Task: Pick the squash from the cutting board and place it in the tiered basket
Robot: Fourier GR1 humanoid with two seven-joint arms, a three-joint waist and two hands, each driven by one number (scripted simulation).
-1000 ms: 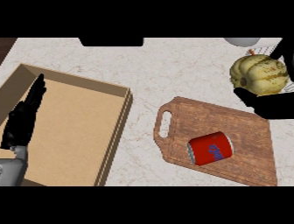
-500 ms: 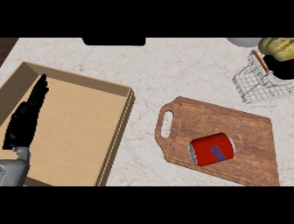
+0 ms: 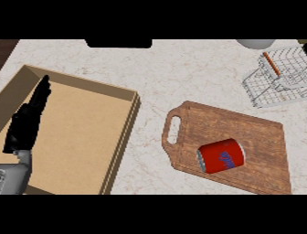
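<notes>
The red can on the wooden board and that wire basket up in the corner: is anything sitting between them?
In the head view, no object lies between the red can and the wire basket, only the cutting board and then pale counter.

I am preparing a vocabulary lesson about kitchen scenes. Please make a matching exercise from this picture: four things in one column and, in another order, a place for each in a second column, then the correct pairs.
Things:
1. red can
2. wire basket
3. left hand
4. cutting board

Places:
A. over the open wooden box
B. at the view's upper right corner
C. lying on the cutting board
D. on the counter, right of the wooden box

Pairs: 1-C, 2-B, 3-A, 4-D
</notes>
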